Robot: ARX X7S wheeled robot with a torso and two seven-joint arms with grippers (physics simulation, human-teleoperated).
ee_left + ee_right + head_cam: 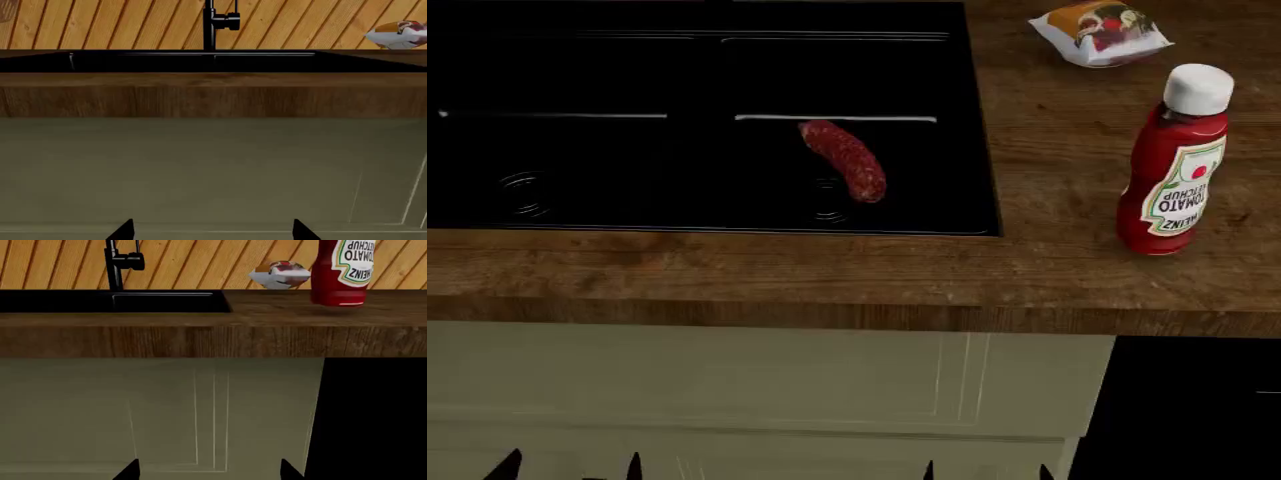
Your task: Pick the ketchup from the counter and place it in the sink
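Note:
The ketchup [1172, 172] stands upright on the counter [1054, 270] to the right of the sink [601, 60]; it is a red bottle with a white cap. In the right wrist view the ketchup [341, 272] shows above the counter's front edge. Both grippers hang low in front of the cabinet, below the counter. My left gripper [569, 467] is open and holds nothing. My right gripper [986, 471] is also open and empty. In the wrist views, the left gripper [212, 231] and right gripper [208, 470] show only as dark fingertips wide apart.
A speckled red sausage [843, 160] lies in the sink near a drain. A snack bag [1100, 32] lies on the counter behind the ketchup. A black faucet [212, 24] rises at the sink's back. A dark appliance front [1188, 410] stands right of the pale cabinet [761, 380].

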